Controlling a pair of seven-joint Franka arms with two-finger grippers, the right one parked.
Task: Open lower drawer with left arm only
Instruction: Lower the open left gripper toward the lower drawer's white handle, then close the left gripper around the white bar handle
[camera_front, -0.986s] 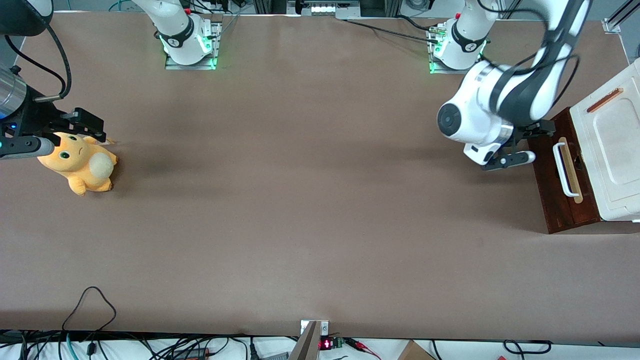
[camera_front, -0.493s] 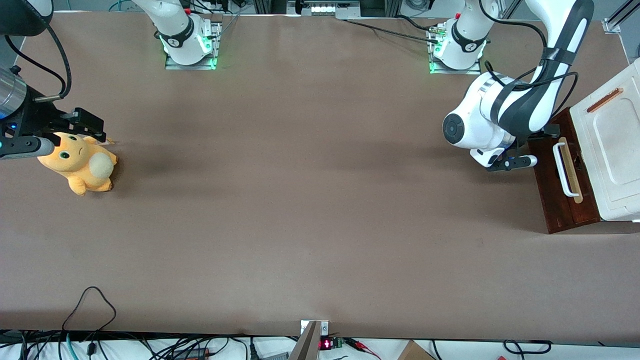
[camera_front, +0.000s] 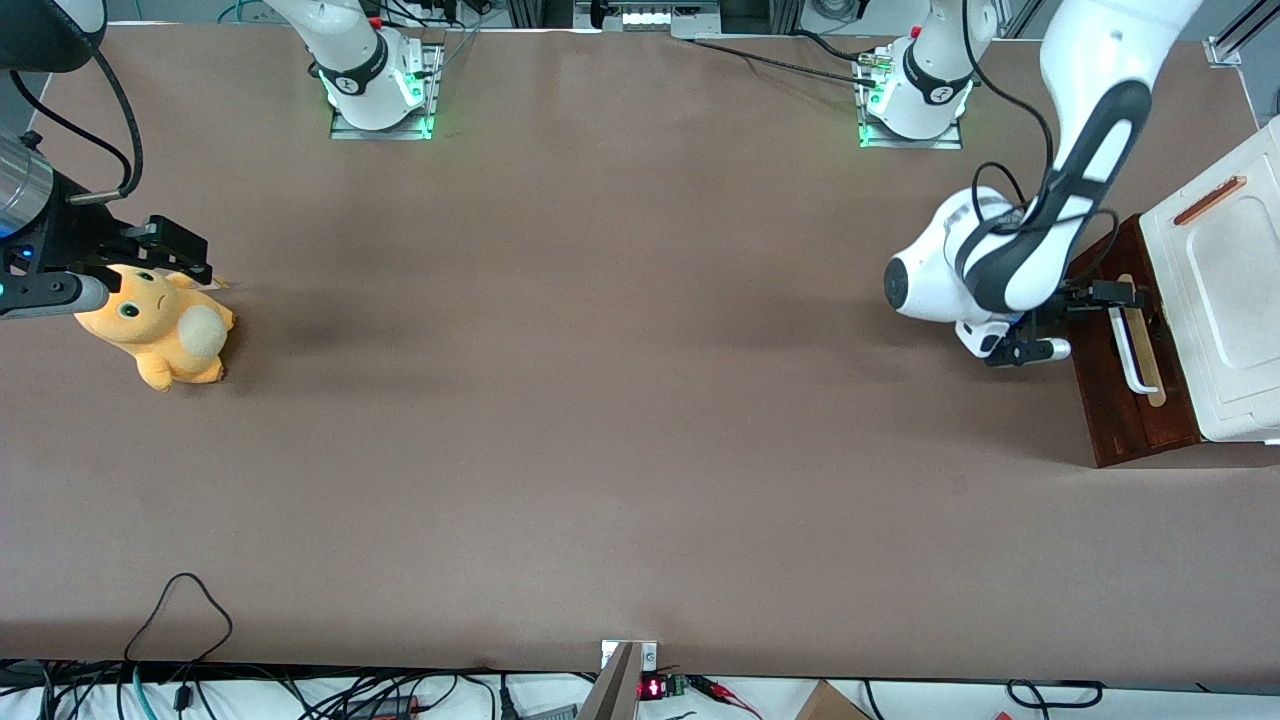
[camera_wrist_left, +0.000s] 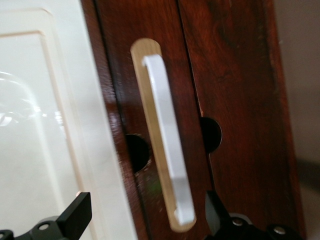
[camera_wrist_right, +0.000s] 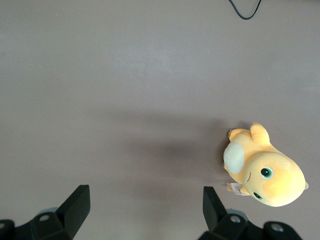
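Fingers (camera_wrist_left: 75, 215) of the left arm's gripper (camera_wrist_left: 145, 220) are spread wide, nothing held between them, and are positioned above the cabinet front at the working arm's end of the table. The lower drawer (camera_front: 1105, 385) is judged shut, its dark front lying flush beside the neighbouring panel. The white handle (camera_wrist_left: 167, 160) is mounted on the panel beside the white cabinet top (camera_front: 1225, 300), so a wrong-drawer grasp is considered a risk if that handle is not the lower one. A glancing closure is also possible, since only the handle's end lies between the fingers. Handle alignment and finger spread are shown only in the wrist view; the left arm (camera_front: 1010, 265) and the cabinet's place on the table are shown only in the front view.
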